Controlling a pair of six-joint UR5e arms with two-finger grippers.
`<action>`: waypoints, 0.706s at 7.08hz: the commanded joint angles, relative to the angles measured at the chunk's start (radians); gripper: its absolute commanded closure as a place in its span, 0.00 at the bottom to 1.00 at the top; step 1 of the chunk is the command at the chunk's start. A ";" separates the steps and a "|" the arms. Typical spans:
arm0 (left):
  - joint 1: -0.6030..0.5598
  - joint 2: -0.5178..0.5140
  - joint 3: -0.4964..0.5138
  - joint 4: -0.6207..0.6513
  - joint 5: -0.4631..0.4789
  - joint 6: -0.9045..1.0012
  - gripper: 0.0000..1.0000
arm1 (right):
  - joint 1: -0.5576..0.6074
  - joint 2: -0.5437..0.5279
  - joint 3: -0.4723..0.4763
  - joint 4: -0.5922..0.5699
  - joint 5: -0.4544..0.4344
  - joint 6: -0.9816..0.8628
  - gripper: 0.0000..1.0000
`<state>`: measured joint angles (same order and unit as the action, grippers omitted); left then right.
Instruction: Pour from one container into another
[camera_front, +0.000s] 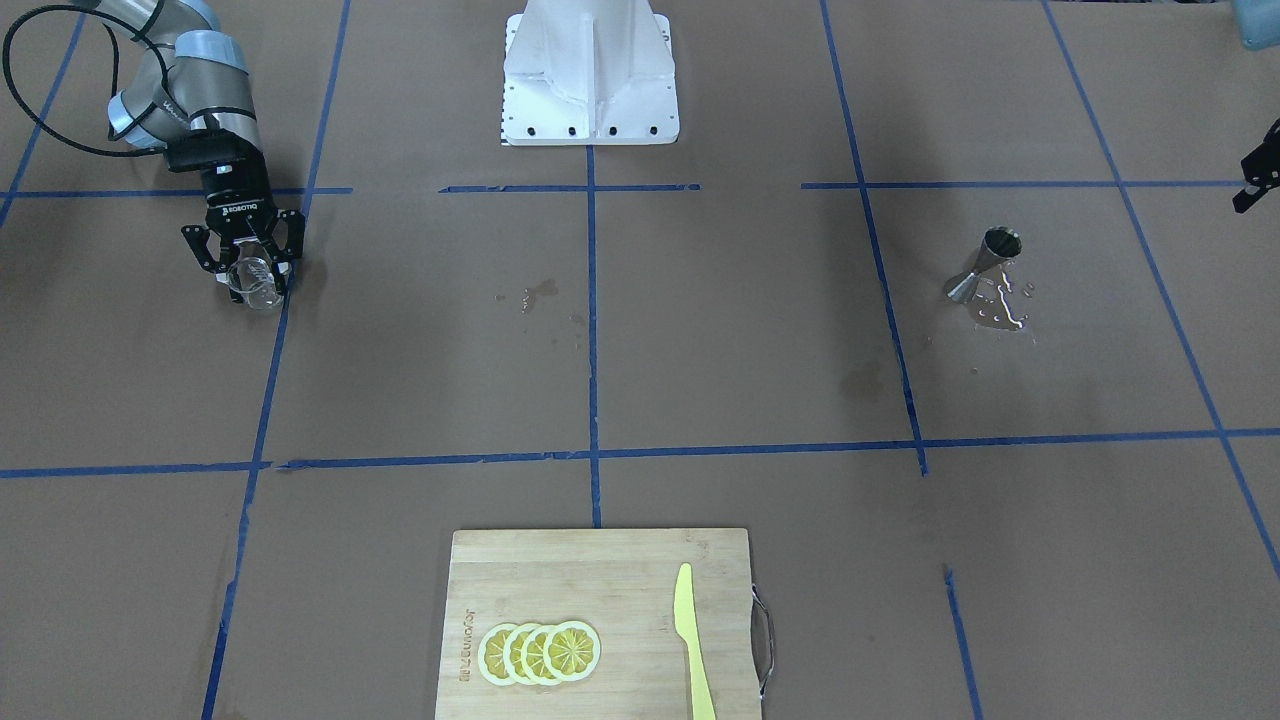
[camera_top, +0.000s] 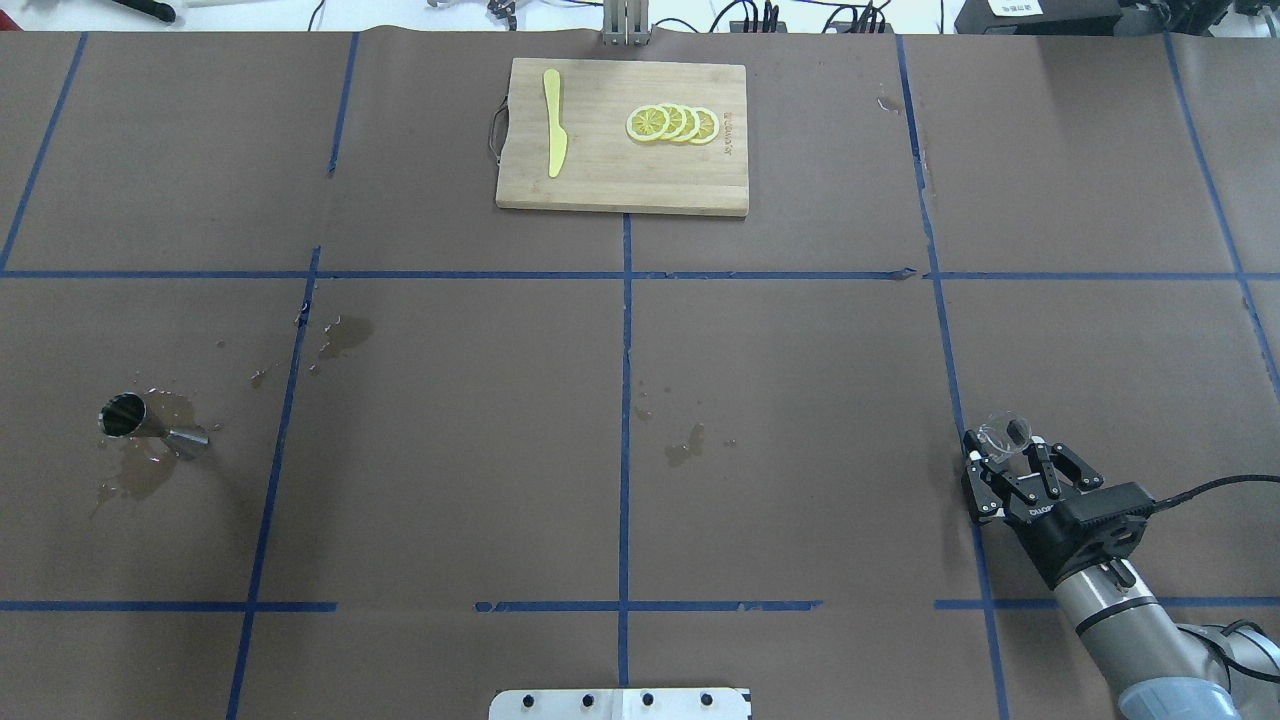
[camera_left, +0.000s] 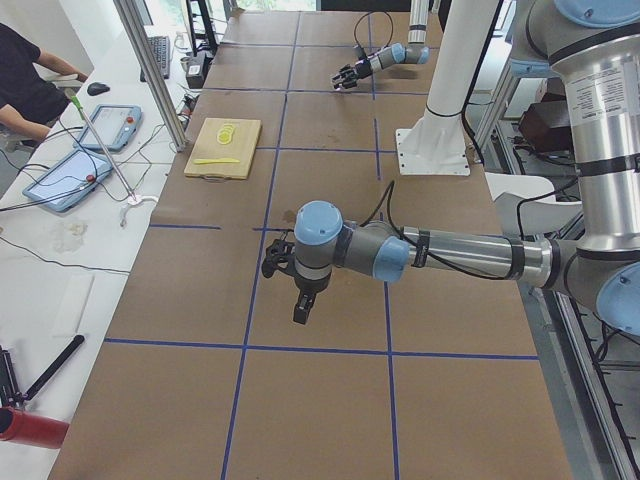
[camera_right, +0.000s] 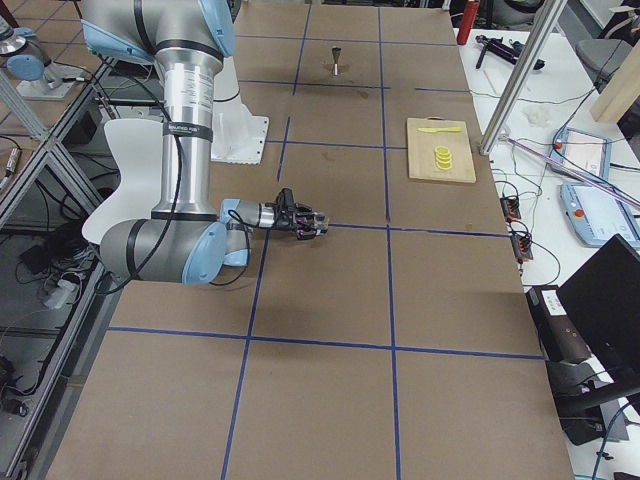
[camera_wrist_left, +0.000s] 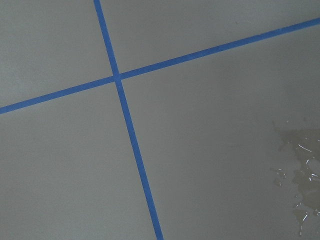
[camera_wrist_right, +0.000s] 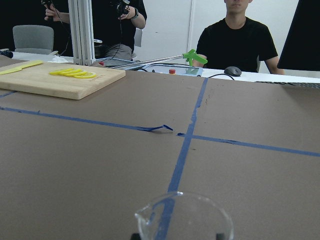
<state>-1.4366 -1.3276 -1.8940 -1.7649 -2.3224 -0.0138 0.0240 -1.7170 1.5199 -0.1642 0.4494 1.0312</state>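
We find the right tool (camera_front: 254, 272) opening around the small clear glass spouted beaker (camera_top: 1004, 433), lower right in the overhead view. It is well apart from the shiny steel hourglass jigger (camera_top: 150, 425) standing mid-left amid spilled liquid (camera_top: 140, 475). We advise carrying the beaker level and centring its spout over the jigger's mouth. The left tool is fully open.

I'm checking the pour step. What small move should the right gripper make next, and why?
Probably open and back off: the right gripper has the glass beaker low between its fingers, seemingly empty, and water already pools around the distant jigger.
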 joint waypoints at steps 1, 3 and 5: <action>-0.002 0.002 -0.002 -0.002 0.000 0.000 0.00 | -0.001 -0.003 0.000 0.002 0.002 0.001 0.32; -0.002 0.004 -0.002 -0.002 0.000 0.000 0.00 | -0.002 -0.004 0.002 0.002 0.002 0.001 0.32; -0.002 0.017 -0.002 -0.016 -0.002 0.000 0.00 | -0.018 -0.006 0.003 0.003 0.000 0.001 0.09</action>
<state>-1.4389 -1.3171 -1.8960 -1.7707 -2.3228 -0.0138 0.0158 -1.7215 1.5220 -0.1616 0.4507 1.0324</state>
